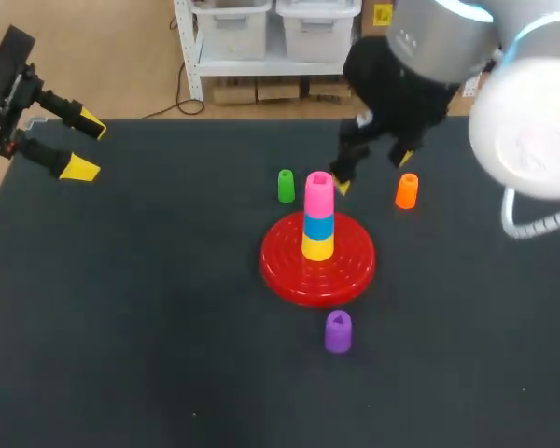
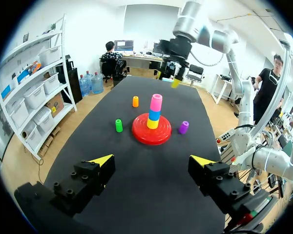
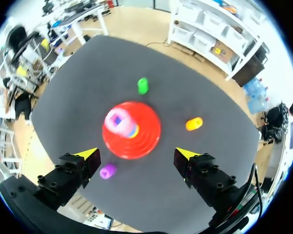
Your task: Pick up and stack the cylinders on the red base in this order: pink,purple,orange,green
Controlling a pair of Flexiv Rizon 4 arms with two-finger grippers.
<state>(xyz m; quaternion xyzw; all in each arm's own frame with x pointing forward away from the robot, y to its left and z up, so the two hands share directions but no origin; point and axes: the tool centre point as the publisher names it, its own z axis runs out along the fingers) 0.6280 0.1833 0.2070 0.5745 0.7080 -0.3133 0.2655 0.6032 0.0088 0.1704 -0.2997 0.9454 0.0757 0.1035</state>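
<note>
Now: pink cylinder [image 1: 319,194] tops a blue piece [image 1: 318,224] and a yellow piece [image 1: 318,246] on the red base [image 1: 285,266], long axis vertical. Purple cylinder [image 1: 338,331] stands upright just near of the base. Green cylinder [image 1: 286,185] far-left and orange cylinder [image 1: 406,190] far-right, both upright. Right gripper [image 1: 374,173] hovers above the base, fingers apart, empty. Left gripper [image 1: 84,146] far left, fingers spread, empty.

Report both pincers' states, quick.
Left pincer: open, holding nothing.
Right pincer: open, holding nothing.

Robotics laboratory — a manipulation test bench. A left arm [image 1: 14,79] and right arm [image 1: 443,42] hang over one dark tabletop [image 1: 121,327].
</note>
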